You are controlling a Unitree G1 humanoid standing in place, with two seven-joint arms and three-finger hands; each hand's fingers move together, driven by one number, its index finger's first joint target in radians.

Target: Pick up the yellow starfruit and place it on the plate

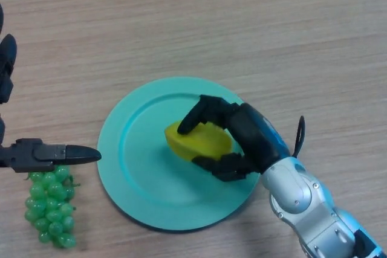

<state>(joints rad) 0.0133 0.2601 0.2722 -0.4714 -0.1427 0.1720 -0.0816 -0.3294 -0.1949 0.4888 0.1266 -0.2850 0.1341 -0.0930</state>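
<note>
Nearest you on the left, a bunch of small green grapes (51, 208) lies on the pale wood-grain table (272, 34), just off the left rim of the plate.

Just above the grapes in the view, your left hand (42, 154) comes in from the left edge, well above the table. One straight black finger points right toward the plate, its tip close to the rim in the view but not touching. It holds nothing. More of the left arm's black parts show at the far left edge, higher in the view.

Near right: your right arm enters from the lower right corner, silver forearm leading to the black right hand (242, 134).

Centre: the round turquoise plastic plate (142, 185) lies flat on the table. The yellow starfruit (202, 141) is on or just above the plate's inner well, right of its centre; you cannot tell whether it rests on the surface. Your right hand is clamped on it, fingers curled over the far side, thumb under the near side.

Far: bare wood-grain tabletop.
</note>
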